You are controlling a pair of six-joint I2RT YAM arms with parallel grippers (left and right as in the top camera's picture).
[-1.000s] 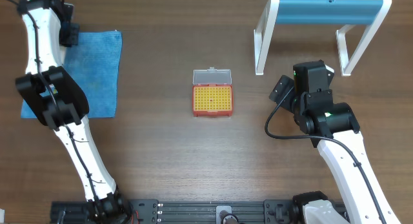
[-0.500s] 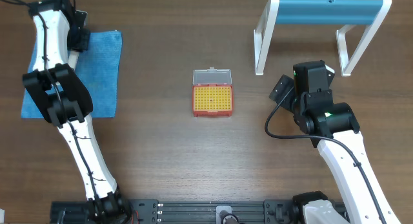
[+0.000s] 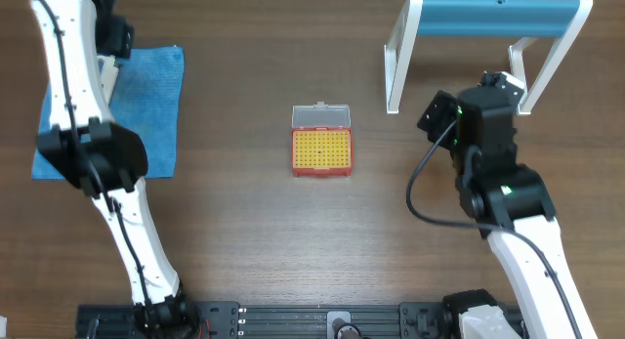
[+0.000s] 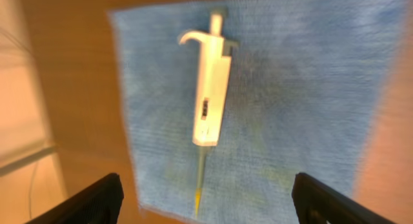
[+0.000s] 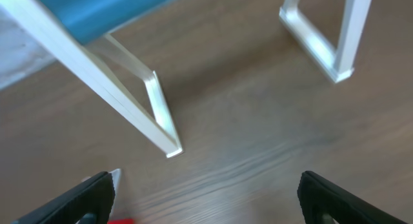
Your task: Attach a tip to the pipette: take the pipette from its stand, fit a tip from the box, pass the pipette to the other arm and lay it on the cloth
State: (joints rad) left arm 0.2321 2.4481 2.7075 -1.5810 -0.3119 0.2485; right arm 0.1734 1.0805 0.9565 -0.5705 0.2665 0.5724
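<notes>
Black and set wide apart, the fingers of the left gripper (image 4: 206, 193) hold nothing; it hangs above the blue cloth (image 4: 310, 88) at the bench's (image 3: 244, 241) far left corner, with clear air under it. The white pipette (image 4: 211, 101) lies flat on the cloth directly below, apart from both fingers and roughly in line with the gap between them. Its plunger end points away from the gripper, and its yellow tip (image 4: 196, 199) is nearest it, ending just inside one edge of the cloth. By the look of it the laying-down is done, so what remains is getting the arm away cleanly. That is where trouble could come: if the arm dips or swings low, a finger could catch the cloth and drag it, or nudge the pipette so that it rolls. With the tip so close to the cloth's edge, a small shove might put it onto the bare bench or knock it loose. Across the bench the right gripper (image 5: 206, 193) is also spread wide and empty, close beside the white legs of the stand (image 5: 116, 17) at the far right corner. A careless swing there could clip a leg — the tip box (image 3: 320, 151) sits mid-bench, well apart from both
</notes>
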